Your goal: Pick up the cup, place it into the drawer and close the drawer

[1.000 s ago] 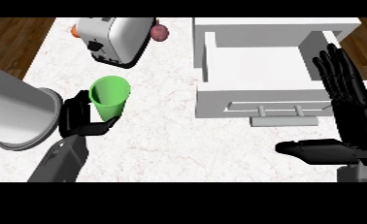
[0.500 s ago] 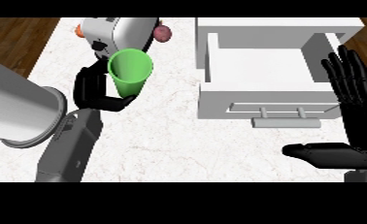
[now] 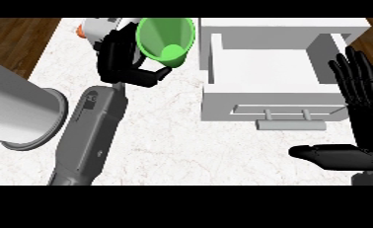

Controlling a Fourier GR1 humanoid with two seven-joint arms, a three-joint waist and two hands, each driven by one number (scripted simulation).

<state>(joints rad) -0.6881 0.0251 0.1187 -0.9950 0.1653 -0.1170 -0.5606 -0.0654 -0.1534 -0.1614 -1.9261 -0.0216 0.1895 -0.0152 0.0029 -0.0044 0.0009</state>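
A green cup (image 3: 166,40) hangs above the counter, tilted so its mouth faces me. My left hand (image 3: 124,64) is curled round its left side and holds it just left of the white drawer (image 3: 271,69). The drawer is pulled open, its inside bare, with a grey handle (image 3: 287,122) on its front. At the right edge my right hand (image 3: 357,103) stays open, fingers up, beside the drawer's right wall.
A white toaster (image 3: 102,27) stands at the back, mostly hidden behind my left hand and the cup. A big grey cylinder (image 3: 25,116) lies at the left edge. Dark wooden floor shows beyond the counter's left edge.
My left hand has lifted the cup off the counter and carried it up and to the right, toward the drawer, tilting it. The right hand has barely moved.
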